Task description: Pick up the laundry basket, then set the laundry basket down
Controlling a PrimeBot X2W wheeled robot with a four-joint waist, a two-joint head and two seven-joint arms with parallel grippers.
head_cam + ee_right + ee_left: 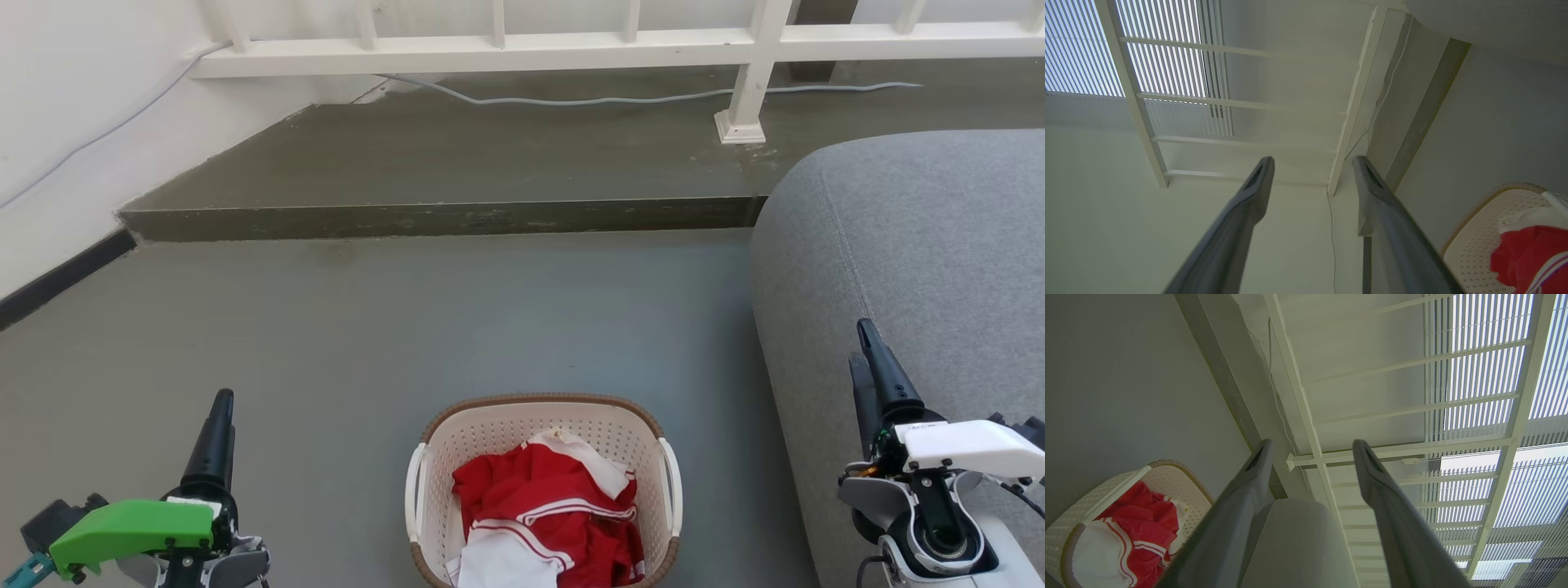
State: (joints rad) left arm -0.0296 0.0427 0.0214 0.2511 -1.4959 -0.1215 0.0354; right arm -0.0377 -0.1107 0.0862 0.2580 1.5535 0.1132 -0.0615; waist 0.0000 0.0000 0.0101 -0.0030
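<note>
Low at the centre of my head view, on the grey concrete floor [392, 343], sits the cream-white perforated plastic laundry basket [490, 437] with a brown woven-look rim, holding crumpled red and white clothing [543, 498]. Open floor lies to its left and ahead, up to the dark edge of a raised step [441, 219] under a white railing [506, 51]. A grey fabric sofa [922, 269] curves near its right side. My left gripper [220, 404] hovers well left of the basket, and my right gripper [859, 343] shows against the sofa. Both pairs of fingers are spread, gripping nothing.
</note>
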